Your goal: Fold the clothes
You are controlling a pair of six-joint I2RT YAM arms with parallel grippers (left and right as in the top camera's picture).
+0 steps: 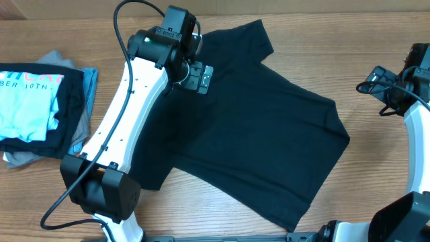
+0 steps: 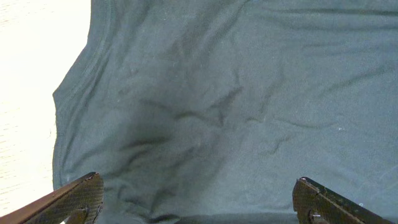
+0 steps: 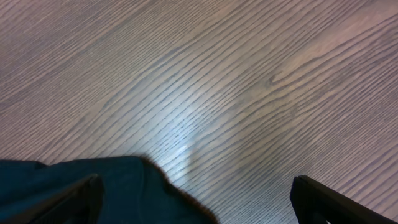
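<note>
Across the pale wood-grain counter (image 1: 349,40) sprawls the black T-shirt (image 1: 262,128), soft, matte and lightly creased, lying flat and askew. Over its wrinkled cloth hangs the left claw (image 2: 199,193), spread wide and holding nothing. The right claw (image 3: 196,190), equally spread, hovers above bare wood beside the shirt's edge.

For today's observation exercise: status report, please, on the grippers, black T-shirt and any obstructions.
Left gripper open over black T-shirt, spread unfolded. Right gripper open over table at shirt's edge. Nothing obstructing; clothes pile aside.
</note>
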